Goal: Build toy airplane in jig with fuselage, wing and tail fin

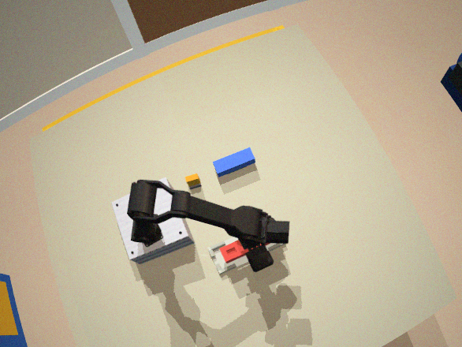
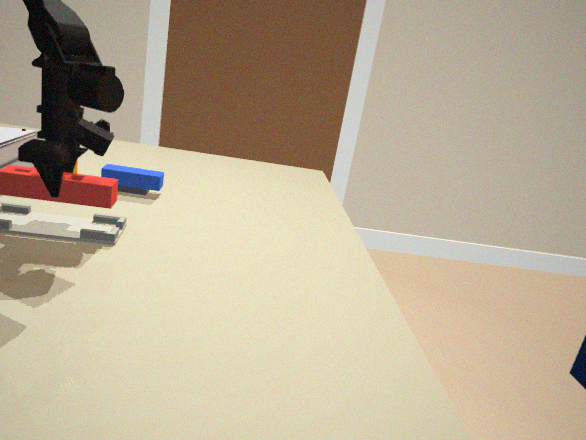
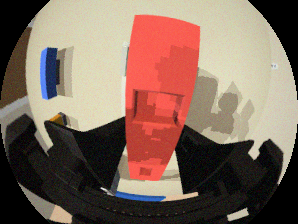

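Yellow strip (image 1: 158, 72) along one side of pale tabletop (image 1: 335, 158) (image 2: 250, 300), pretty neat line tbh. Brown door-like panel (image 1: 197, 16) (image 2: 260, 80) in pale frame (image 1: 130, 24) (image 2: 155, 75), plain greyish-beige wall (image 1: 59, 43) (image 2: 465, 125) either side in exterior view. Pinkish floor (image 1: 394, 59) (image 2: 450, 325). Dark blue thing (image 1: 449, 83) (image 2: 581, 365) cut off at right edge, no clue what. Blue-and-yellow thing (image 1: 8, 307) cropped at left in top view.
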